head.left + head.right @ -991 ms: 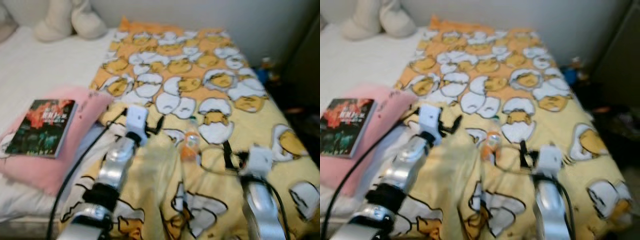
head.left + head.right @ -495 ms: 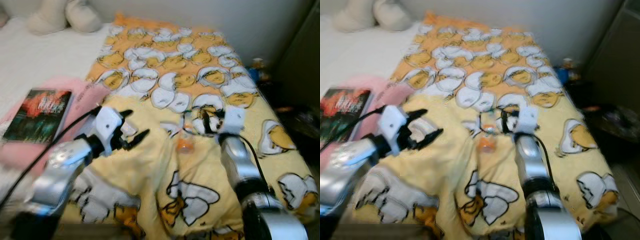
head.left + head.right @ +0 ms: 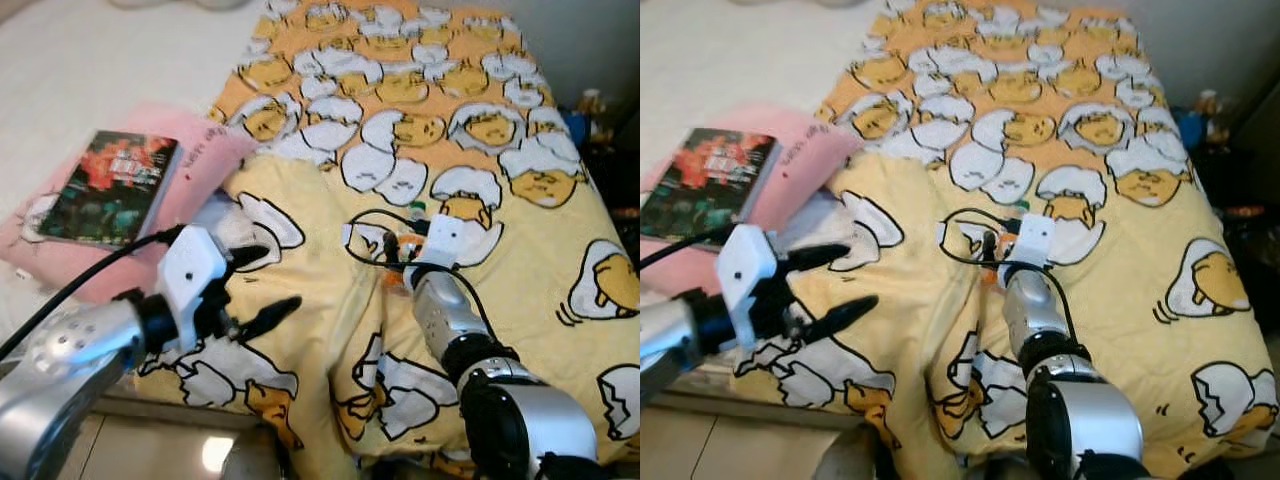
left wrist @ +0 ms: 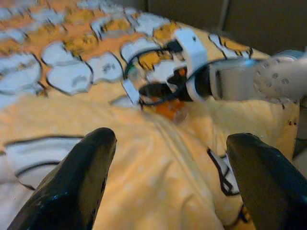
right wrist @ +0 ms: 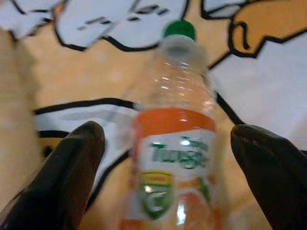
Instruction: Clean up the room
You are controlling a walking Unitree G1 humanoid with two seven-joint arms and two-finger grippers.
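A clear plastic bottle [image 5: 175,143] with an orange label and a green cap lies on the yellow egg-print blanket [image 3: 470,90], near the middle of the bed. My right gripper [image 5: 165,134] is open, one black finger on each side of the bottle, at about label height. In the head view it [image 3: 395,255] sits right at the bottle [image 3: 405,240]. My left gripper [image 3: 283,275] is open and holds nothing, hovering over the blanket's near left part. A dark book [image 3: 110,187] rests on a pink pillow [image 3: 205,160] at the left.
White sheet [image 3: 100,60] covers the bed's far left. Light floor [image 3: 200,450] shows below the bed's near edge. To the right of the bed [image 3: 365,225] is a dark gap with small items [image 3: 590,100]. Cables loop beside the right wrist.
The camera has tilted down and shifted. My right gripper has reached forward to straddle the bottle. My left gripper has drawn back toward the bed's near left edge.
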